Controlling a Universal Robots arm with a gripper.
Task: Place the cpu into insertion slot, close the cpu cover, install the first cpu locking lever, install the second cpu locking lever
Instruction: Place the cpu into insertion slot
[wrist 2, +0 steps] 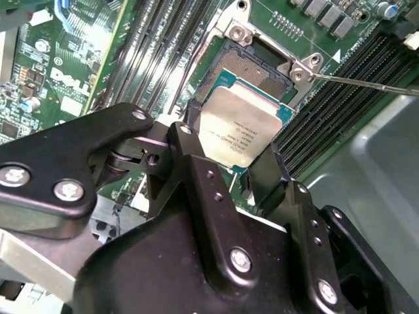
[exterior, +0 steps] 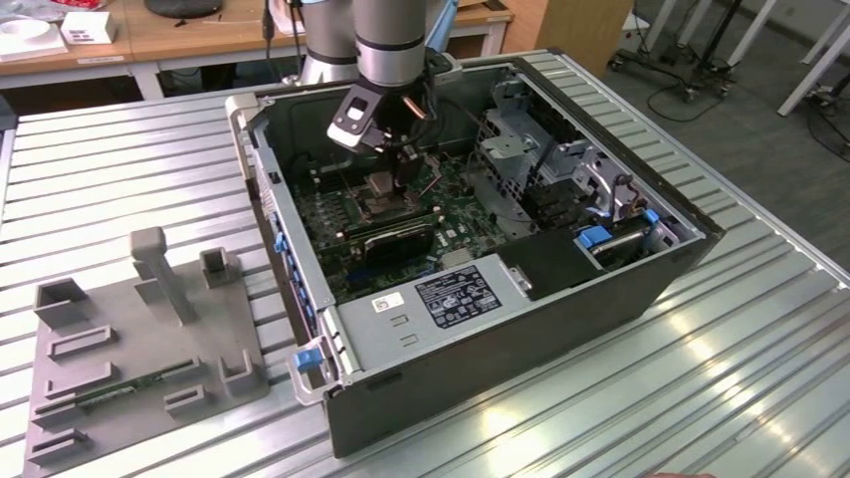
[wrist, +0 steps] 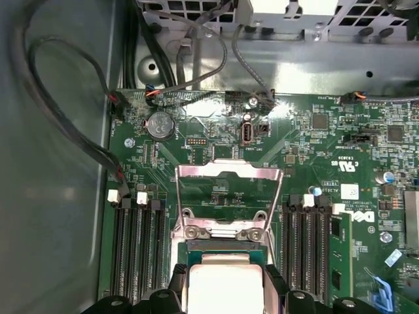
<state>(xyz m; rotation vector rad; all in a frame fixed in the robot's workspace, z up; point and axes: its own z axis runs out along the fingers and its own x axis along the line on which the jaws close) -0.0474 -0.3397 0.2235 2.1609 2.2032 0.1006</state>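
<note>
**Gripper** [wrist 2: 230,160]: mine, black. Its two fingers [wrist 2: 196,173] pinched opposite edges of the cpu [wrist 2: 239,127], with nothing else in the grasp. In the exterior view I reached down into the open computer case [exterior: 531,329].

**Cpu:** square, so no long axis to record. The pale metal top faced up toward my wrist, with a green rim showing round it. In the first wrist view its edges ran in line with the memory slots [wrist: 134,245] on either side. I held it over the part of the insertion slot [wrist 2: 262,59] nearest my fingers, and the slot's dark bed lay bare past it. I could not tell whether its underside touched the slot.

**Cpu cover** [wrist: 229,171]: silvery frame with a square window. It stood open just past the slot, apart from the cpu.

**Locking lever** [wrist 2: 366,82]: thin bright rod, slanting away from one corner of the slot.

**Motherboard** [wrist: 308,131]: green, lying flat in the case, with a coin cell [wrist: 159,124] past the cover.

**Case:** on its side on the ribbed metal table [exterior: 743,398]. A grey fixture tray [exterior: 146,339] sat at the exterior view's left, close beside the case.
</note>
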